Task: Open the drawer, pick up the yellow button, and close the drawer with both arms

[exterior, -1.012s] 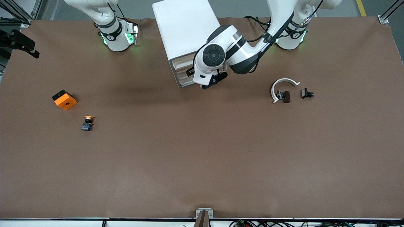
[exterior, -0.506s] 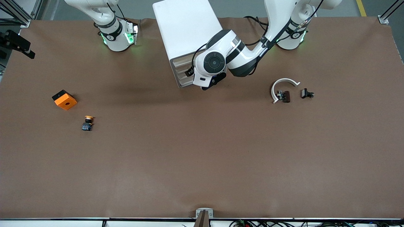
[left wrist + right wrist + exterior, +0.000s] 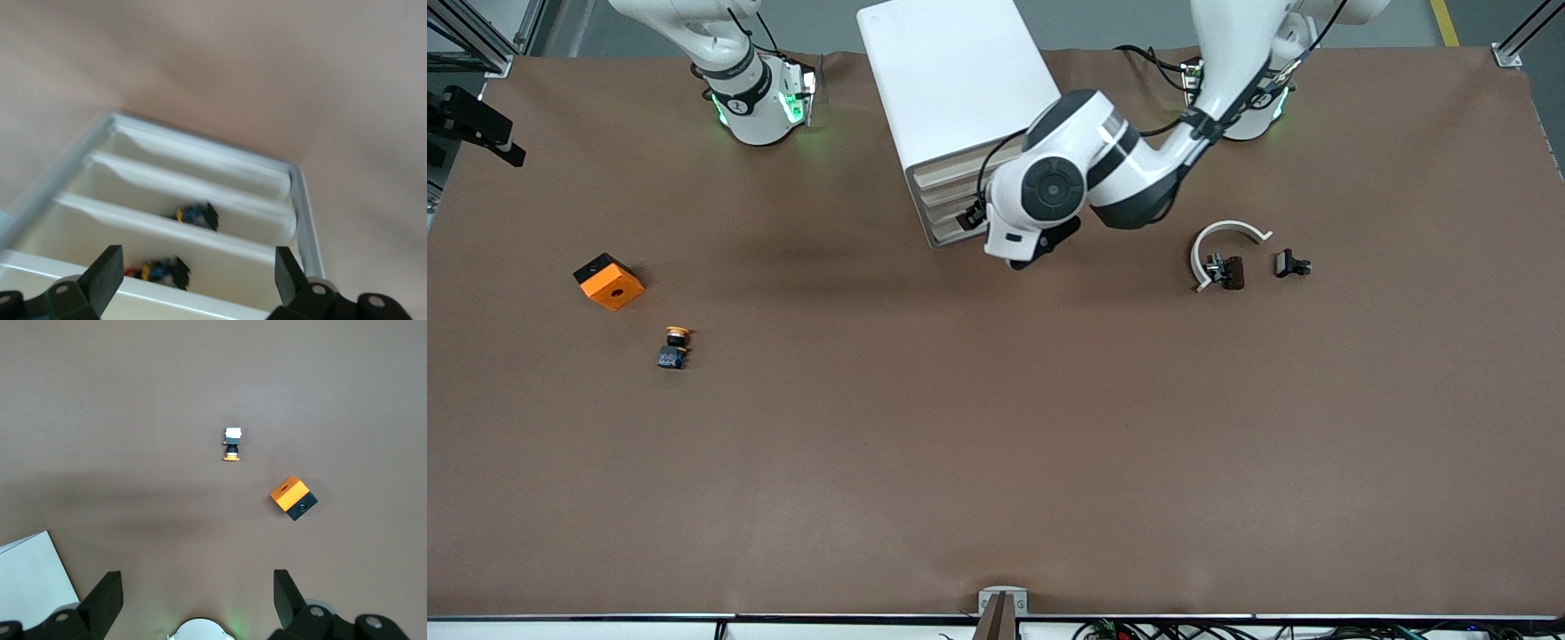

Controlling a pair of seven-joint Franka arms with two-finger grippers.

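Note:
The white cabinet (image 3: 951, 80) stands at the robots' edge of the table, its slat fronts facing the front camera. My left gripper (image 3: 971, 216) is open, right in front of the slat fronts. In the left wrist view its fingers (image 3: 107, 267) stand one on each side of the highest drawer's front (image 3: 153, 297), which looks flush with the others. The button (image 3: 675, 347), with an orange cap and a dark body, lies on the table toward the right arm's end. My right gripper (image 3: 197, 593) is open and empty, held high over that end, with the button (image 3: 231, 445) below it.
An orange square block (image 3: 608, 281) lies near the button, farther from the front camera. A white arc with dark parts (image 3: 1223, 253) and a small black part (image 3: 1291, 264) lie toward the left arm's end. Blurred coloured parts (image 3: 193, 215) show between the slats.
The left arm's wrist has swung toward the front camera and toward its own end of the table, its gripper staying at the slat fronts. The cabinet and the table things have not moved.

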